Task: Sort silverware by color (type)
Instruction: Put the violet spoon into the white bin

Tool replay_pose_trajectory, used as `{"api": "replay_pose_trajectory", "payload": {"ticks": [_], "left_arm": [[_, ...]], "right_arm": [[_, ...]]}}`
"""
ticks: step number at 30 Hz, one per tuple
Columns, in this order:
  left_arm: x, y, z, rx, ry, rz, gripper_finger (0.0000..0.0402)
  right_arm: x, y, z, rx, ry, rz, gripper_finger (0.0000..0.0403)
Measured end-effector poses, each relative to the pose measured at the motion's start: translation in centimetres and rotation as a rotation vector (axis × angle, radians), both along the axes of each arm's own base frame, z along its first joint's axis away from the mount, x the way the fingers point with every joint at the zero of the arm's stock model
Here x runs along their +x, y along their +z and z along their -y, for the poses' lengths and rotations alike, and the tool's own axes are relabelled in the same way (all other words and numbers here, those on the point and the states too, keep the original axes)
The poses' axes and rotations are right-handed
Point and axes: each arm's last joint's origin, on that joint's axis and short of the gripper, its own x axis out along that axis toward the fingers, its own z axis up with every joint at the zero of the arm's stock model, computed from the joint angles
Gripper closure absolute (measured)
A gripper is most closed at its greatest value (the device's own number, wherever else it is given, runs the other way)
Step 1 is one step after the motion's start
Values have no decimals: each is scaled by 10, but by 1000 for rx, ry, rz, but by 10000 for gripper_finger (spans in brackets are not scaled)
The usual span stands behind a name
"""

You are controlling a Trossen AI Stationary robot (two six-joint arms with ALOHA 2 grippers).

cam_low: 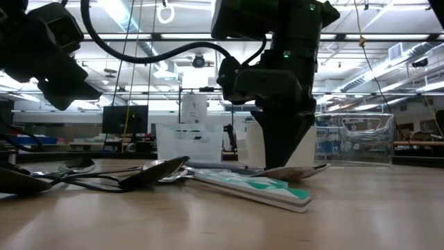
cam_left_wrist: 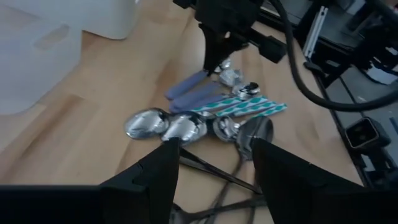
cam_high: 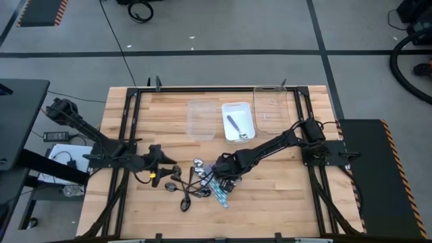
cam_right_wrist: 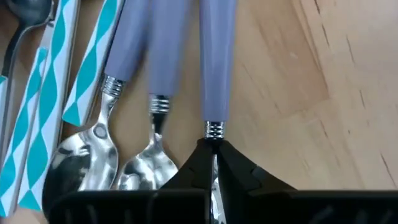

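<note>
arms (cam_high: 270, 145): matte black, jointed | fingers (cam_left_wrist: 155, 180): dark, angular, wedge-shaped | cables (cam_low: 139, 55): black, looping

Right gripper (cam_right_wrist: 213, 163) hides bowl of the purple-handled spoon (cam_right_wrist: 217, 62) it pinches; handle ends cut off by frame edge. Dark spoons (cam_high: 183, 192) tangled, count perhaps four

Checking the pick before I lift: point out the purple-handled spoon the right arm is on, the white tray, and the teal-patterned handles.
purple-handled spoon (cam_right_wrist: 217, 56), right wrist view, mid-handle.
white tray (cam_high: 237, 108), high view, far rim.
teal-patterned handles (cam_left_wrist: 249, 108), left wrist view, mid-handle.
</note>
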Motion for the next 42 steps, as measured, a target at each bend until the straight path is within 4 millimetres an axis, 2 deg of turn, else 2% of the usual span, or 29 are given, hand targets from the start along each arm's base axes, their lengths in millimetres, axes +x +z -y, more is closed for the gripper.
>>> {"api": "replay_pose_trajectory", "payload": {"ticks": [21,32,42], "left_arm": [[-2,-2,2,-32,6,-22,193],[-1,-2,0,-31,19,-20,193],[-1,-2,0,-30,18,-20,193]], "right_arm": [[-8,23,14,-35,0,-7,392],[-16,62,24,-31,22,82,395],[-33,110,39,-67,-19,202,395]]}}
